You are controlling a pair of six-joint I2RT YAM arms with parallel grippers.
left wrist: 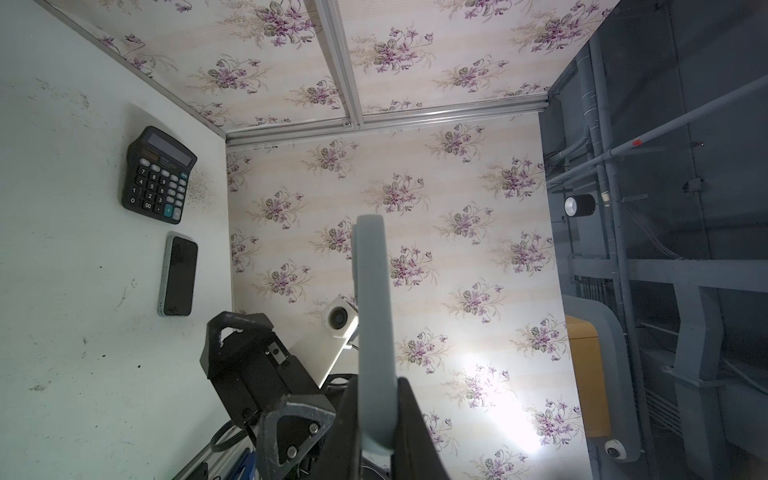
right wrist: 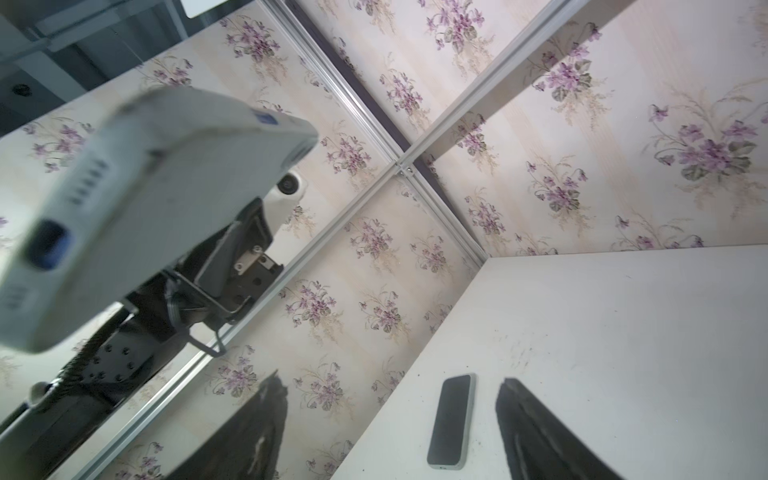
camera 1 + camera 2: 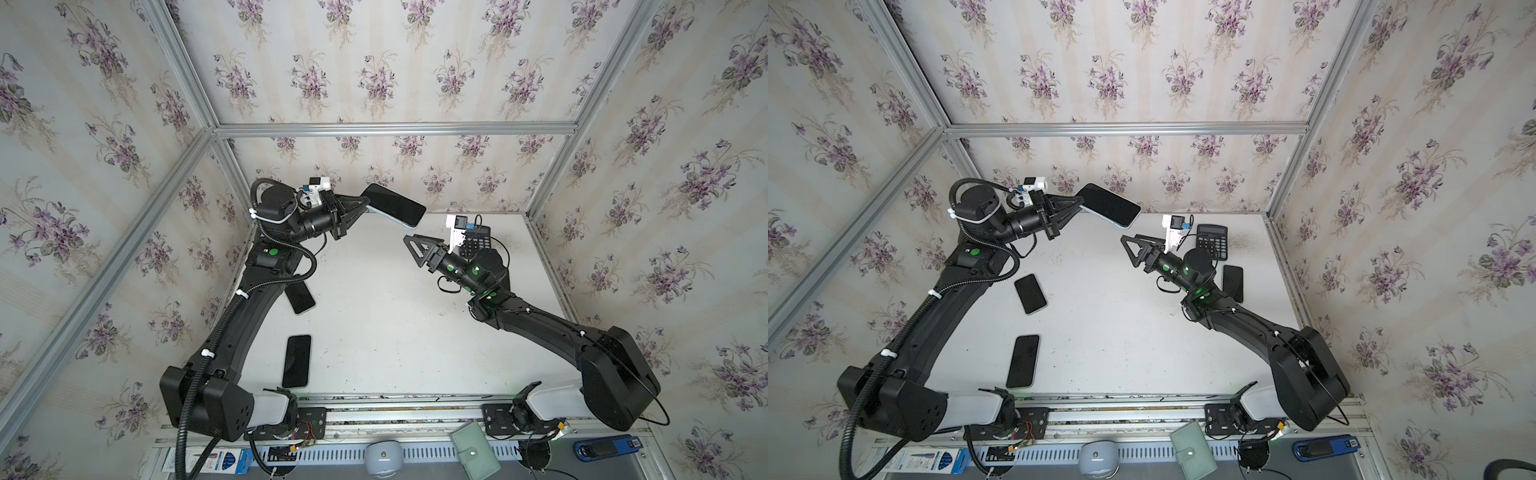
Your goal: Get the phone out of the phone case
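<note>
Cream-striped wallpaper [image 3: 374,79] sprigged with purple violets and grey-green leaves covers the walls, edged by silver metal rails [image 3: 395,129]. The surface [image 3: 374,311] is white, flecked with dark scuffs. The black arms [image 3: 253,328] bear bright green dots and white camera mounts [image 3: 320,183]. The phone [image 3: 395,203] shows a black screen inside a pale blue-grey phone case [image 1: 374,324]. The calculator [image 1: 160,174] is black with white numerals and a teal plus key. Also pictured are a mint-green wallet [image 3: 476,455] and a blue-and-black object [image 3: 604,448].
</note>
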